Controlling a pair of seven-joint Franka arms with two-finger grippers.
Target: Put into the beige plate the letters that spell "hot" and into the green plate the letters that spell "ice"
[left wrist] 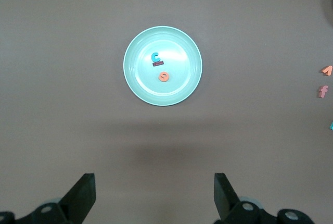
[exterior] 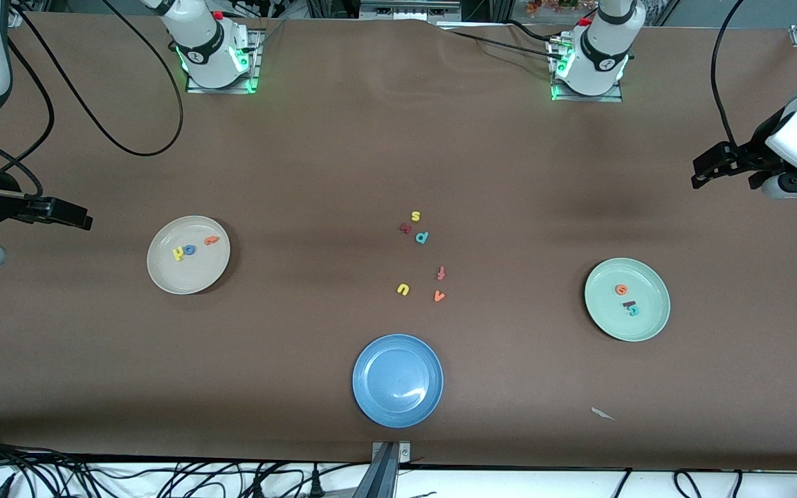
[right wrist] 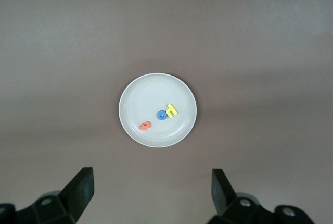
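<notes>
The beige plate [exterior: 184,278] [right wrist: 131,126] holds the letters that spell "hot": a yellow h [exterior: 178,253] [right wrist: 171,110], a blue o [exterior: 189,250] [right wrist: 163,114] and an orange t [exterior: 212,241] [right wrist: 145,125]. In the green plate [exterior: 649,322] [left wrist: 136,84] lie the letters that spell "ice": an orange e [exterior: 621,290] [left wrist: 164,76], a dark red i [exterior: 628,303] [left wrist: 158,63] and a teal c [exterior: 634,310] [left wrist: 155,57]. My left gripper [exterior: 708,168] [left wrist: 154,198] hangs open and empty over bare table at its arm's end. My right gripper [exterior: 63,214] [right wrist: 152,195] is likewise open and empty at its own end.
A blue plate [exterior: 397,380] sits near the front camera's edge. Loose letters lie mid-table: yellow s [exterior: 415,216], a dark red letter [exterior: 405,227], teal p [exterior: 422,237], red-orange f [exterior: 441,273], yellow u [exterior: 402,289], orange v [exterior: 438,296]. A white scrap [exterior: 602,413] lies near the green plate.
</notes>
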